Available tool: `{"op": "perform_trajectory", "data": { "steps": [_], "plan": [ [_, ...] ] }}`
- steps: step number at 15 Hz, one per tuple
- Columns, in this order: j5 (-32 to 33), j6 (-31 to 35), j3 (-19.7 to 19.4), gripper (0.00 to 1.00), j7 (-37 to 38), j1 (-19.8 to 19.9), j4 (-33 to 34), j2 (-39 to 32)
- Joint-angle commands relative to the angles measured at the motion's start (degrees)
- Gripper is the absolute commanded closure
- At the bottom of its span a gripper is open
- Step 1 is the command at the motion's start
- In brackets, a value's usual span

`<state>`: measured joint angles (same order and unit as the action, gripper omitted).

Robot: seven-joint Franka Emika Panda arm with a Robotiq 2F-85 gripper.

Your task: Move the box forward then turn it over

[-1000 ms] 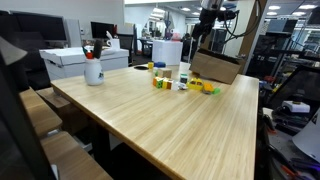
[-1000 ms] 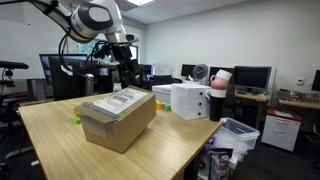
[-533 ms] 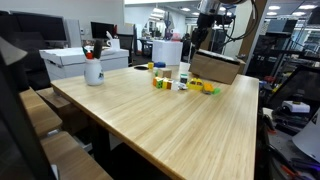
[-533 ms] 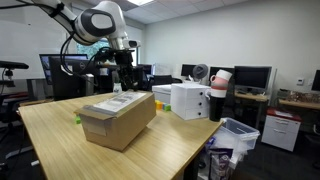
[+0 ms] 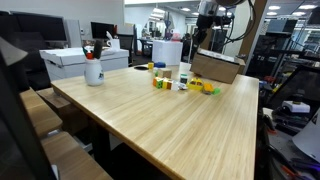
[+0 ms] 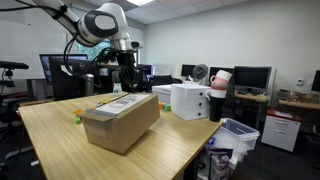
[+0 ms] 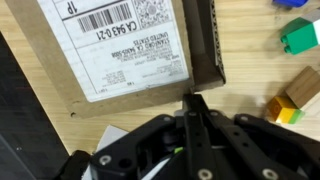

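Note:
The box (image 6: 120,122) is brown cardboard with a white shipping label on top. It lies on the wooden table and also shows in an exterior view at the far end of the table (image 5: 216,67). In the wrist view the box (image 7: 110,50) fills the upper left. My gripper (image 7: 193,100) hangs just above the box's edge, its two black fingers pinching its thin cardboard wall. In both exterior views the gripper (image 6: 127,86) (image 5: 200,47) points down at the rim of the box.
Small coloured toy blocks (image 5: 170,80) lie beside the box, with green (image 7: 300,35) and yellow-tan blocks (image 7: 290,100) in the wrist view. A white lidded box (image 5: 78,58) and a white cup of pens (image 5: 93,70) stand on the table. The white lidded box stands behind the box.
The jaws have gone from open to shut over the last second. The gripper has stayed at the box's edge and the box looks slightly shifted.

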<state>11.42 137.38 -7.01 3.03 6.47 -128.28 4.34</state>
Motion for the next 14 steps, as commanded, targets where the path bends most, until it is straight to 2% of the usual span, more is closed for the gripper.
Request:
{"op": "perform_trajectory", "data": {
  "steps": [1, 3, 5, 9, 14],
  "plan": [
    [7.8, -3.4, 0.5, 0.95, 8.3, 1.4, 0.9, -0.7],
    [10.9, -6.1, 0.5, 0.95, 11.7, 1.7, 1.3, -0.7],
    [11.4, -9.2, 0.4, 0.95, 12.3, 1.6, 1.8, -0.6],
    [5.5, -17.3, 0.0, 0.96, 6.1, 0.9, 3.7, -1.1],
    [3.1, -28.1, -0.1, 0.96, 5.3, 0.9, 7.3, -3.3]
  ]
}}
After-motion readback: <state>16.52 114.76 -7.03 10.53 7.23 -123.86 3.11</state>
